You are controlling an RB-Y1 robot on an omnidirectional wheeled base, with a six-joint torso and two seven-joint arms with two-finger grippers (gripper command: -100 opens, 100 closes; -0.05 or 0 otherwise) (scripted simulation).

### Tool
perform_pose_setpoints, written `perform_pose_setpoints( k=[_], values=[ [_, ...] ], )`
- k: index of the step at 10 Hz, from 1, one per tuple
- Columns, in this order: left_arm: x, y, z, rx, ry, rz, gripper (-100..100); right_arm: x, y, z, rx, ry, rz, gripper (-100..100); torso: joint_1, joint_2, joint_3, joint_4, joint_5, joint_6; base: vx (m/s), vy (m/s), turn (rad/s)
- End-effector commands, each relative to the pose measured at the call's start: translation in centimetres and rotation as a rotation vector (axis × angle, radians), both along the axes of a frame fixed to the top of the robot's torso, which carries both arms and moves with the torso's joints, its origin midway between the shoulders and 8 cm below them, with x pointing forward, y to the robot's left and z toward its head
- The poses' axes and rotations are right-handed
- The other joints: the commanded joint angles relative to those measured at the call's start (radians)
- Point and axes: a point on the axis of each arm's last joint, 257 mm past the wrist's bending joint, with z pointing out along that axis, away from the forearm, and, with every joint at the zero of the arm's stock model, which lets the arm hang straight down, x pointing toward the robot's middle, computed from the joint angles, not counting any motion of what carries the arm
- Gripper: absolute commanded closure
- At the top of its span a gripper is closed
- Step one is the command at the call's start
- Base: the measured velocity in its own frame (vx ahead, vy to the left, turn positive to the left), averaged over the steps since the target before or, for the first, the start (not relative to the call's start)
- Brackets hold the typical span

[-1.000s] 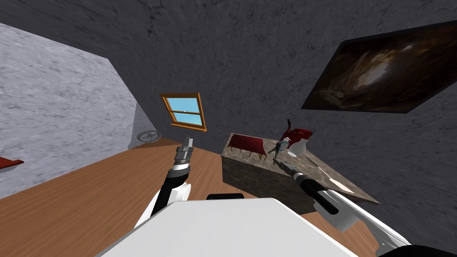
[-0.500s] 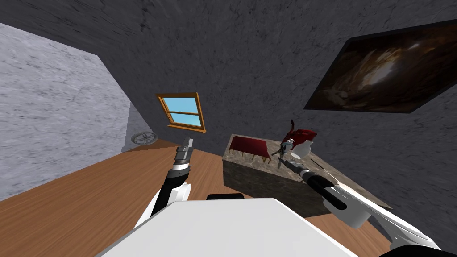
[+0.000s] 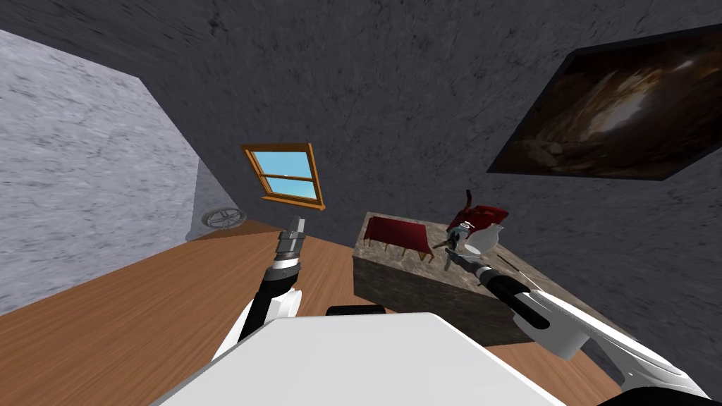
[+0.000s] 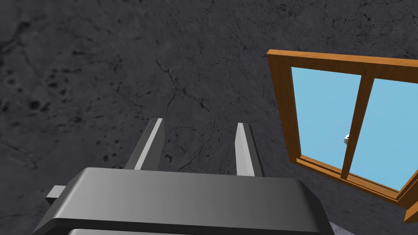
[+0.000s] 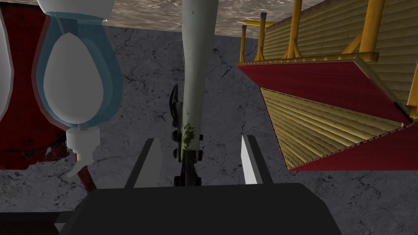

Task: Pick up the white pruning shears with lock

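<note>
The pruning shears [image 5: 192, 81] have a pale grey handle with dark blades and a dark lock part. They run lengthwise through the gap of my right gripper [image 5: 198, 139], whose fingers stand open on either side without pressing them. In the head view the right gripper [image 3: 453, 256] reaches over the stone-topped table [image 3: 395, 278], with the shears [image 3: 444, 244] at its tip. My left gripper [image 3: 297, 224] is raised over the floor to the table's left, and its wrist view shows that gripper [image 4: 200, 134] open and empty.
A white spray bottle [image 5: 73, 81] stands close beside the shears, with a red can [image 3: 485, 214] behind it. A small red-topped rack with yellow legs [image 5: 334, 106] sits on the shears' other side. The table backs onto the dark wall; wooden floor [image 3: 141, 310] spreads to the left.
The whole head view has shifted a little, which is my own move. The right arm has stayed at the shears on the table. The left arm has not moved.
</note>
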Motion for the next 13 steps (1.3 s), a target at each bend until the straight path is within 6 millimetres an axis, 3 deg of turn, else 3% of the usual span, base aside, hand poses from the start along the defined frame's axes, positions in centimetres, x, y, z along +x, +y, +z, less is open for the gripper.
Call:
perform_pose_setpoints(
  k=[1,4,5,6,11,13],
  values=[
    [0.0,0.0,0.0,0.0,0.0,0.0,0,0.0,0.0,0.0,0.0,0.0,0.0,100,0.0,0.0,0.0,0.0,0.0,0.0,0.002,-0.004,-0.018],
    [0.0,0.0,0.0,0.0,0.0,0.0,0,0.0,-0.1,0.1,-0.001,-0.001,-0.002,100,0.0,-0.002,-0.001,-0.001,-0.001,-0.002,0.0,0.0,0.0],
    [0.0,0.0,0.0,0.0,0.0,0.0,0,0.0,-0.1,0.1,-0.001,-0.001,-0.002,0,-0.001,-0.002,-0.001,-0.001,-0.001,-0.002,0.0,0.0,0.0],
    [0.0,0.0,0.0,0.0,0.0,0.0,0,0.1,1.7,-1.1,0.06,-0.003,0.0,-100,-0.001,-0.002,-0.002,-0.001,-0.001,-0.002,-0.133,-0.065,0.256],
    [0.0,0.0,0.0,0.0,0.0,0.0,0,0.3,5.5,-3.1,0.188,-0.004,0.004,-100,-0.007,0.011,0.006,0.002,-0.003,-0.002,-0.195,-0.102,0.193],
    [0.0,0.0,0.0,0.0,0.0,0.0,0,0.0,4.5,-2.9,0.186,0.014,-0.004,-100,-0.008,0.008,0.005,0.002,-0.003,-0.002,-0.102,-0.076,0.148]
  ],
)
